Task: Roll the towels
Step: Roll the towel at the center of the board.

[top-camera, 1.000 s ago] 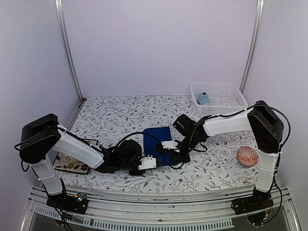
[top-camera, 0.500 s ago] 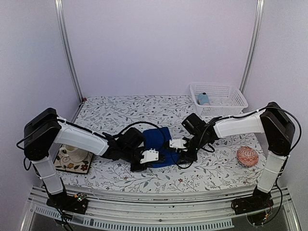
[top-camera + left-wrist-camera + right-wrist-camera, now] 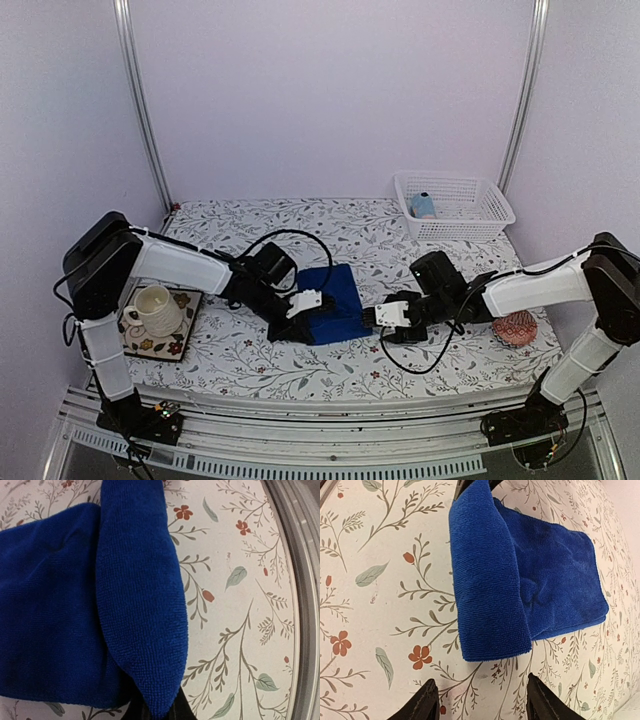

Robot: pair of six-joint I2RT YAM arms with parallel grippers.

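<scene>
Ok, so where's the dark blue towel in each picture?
Top camera: the dark blue towel sits near the middle of the picture.
Left wrist camera: the towel fills the left and middle, with a folded flap running down to the bottom edge.
Right wrist camera: the towel is in the upper middle and right, above the open right gripper.
Shared landmark: the flowered table cover lies under the towel in all three.

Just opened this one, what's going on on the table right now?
The left gripper is shut on one end of the royal-blue towel's folded-over flap. The towel lies partly folded, not yet a roll. The right gripper is open just off the flap's other end, holding nothing. The light-blue towel sits in the white basket at the back.
</scene>
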